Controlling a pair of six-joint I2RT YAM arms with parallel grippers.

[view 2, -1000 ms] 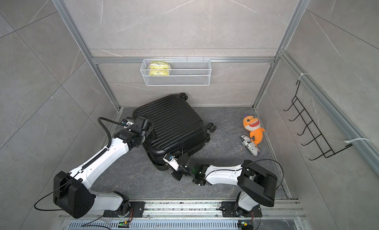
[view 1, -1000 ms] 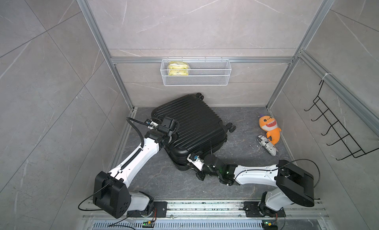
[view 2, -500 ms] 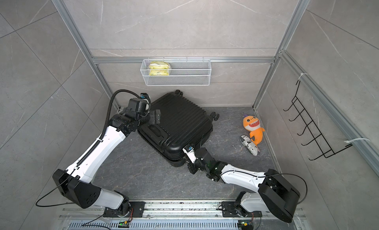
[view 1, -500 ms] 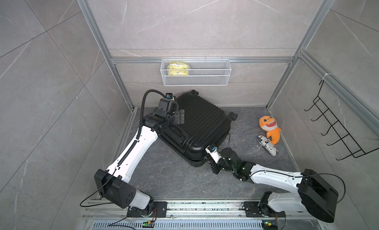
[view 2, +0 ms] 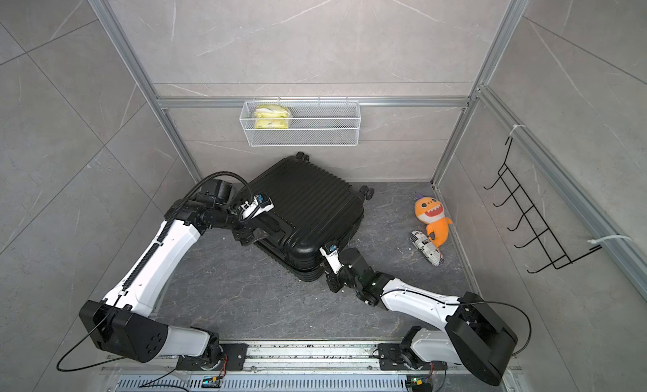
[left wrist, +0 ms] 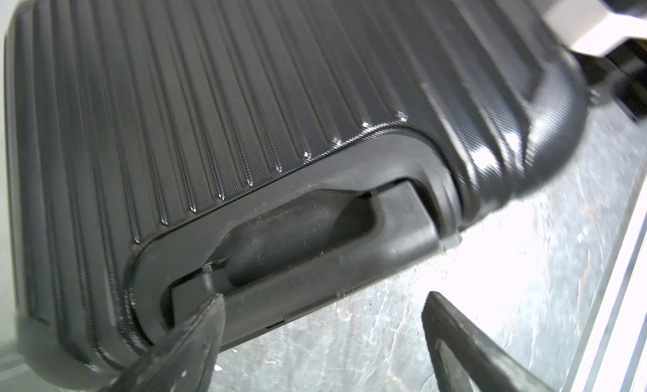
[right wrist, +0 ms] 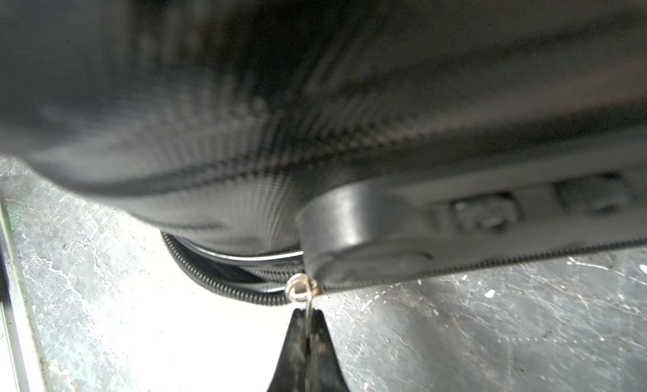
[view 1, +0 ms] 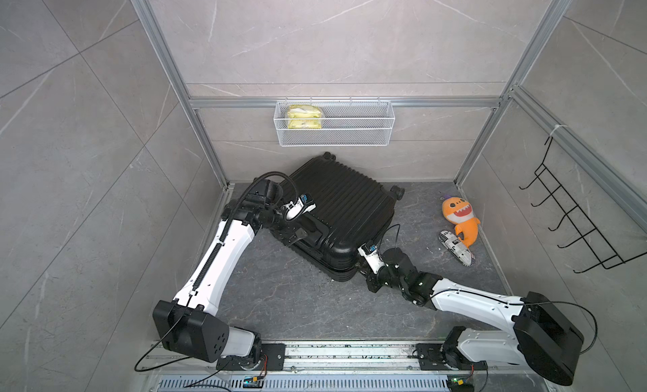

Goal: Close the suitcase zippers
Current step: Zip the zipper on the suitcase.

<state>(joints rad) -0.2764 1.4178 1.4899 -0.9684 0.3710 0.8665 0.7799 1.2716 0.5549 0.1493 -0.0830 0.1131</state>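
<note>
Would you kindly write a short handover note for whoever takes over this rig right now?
Suitcase: lid down, flat on the floor.
Left hand: open at the side handle, gripping nothing.
Right hand: shut on the silver zipper pull.
Done: zipper track closed on one side of the pull.
Left: on the other side the track gapes open; draw the pull along it.

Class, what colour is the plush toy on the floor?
The plush toy is orange, clearest in a top view.
</note>
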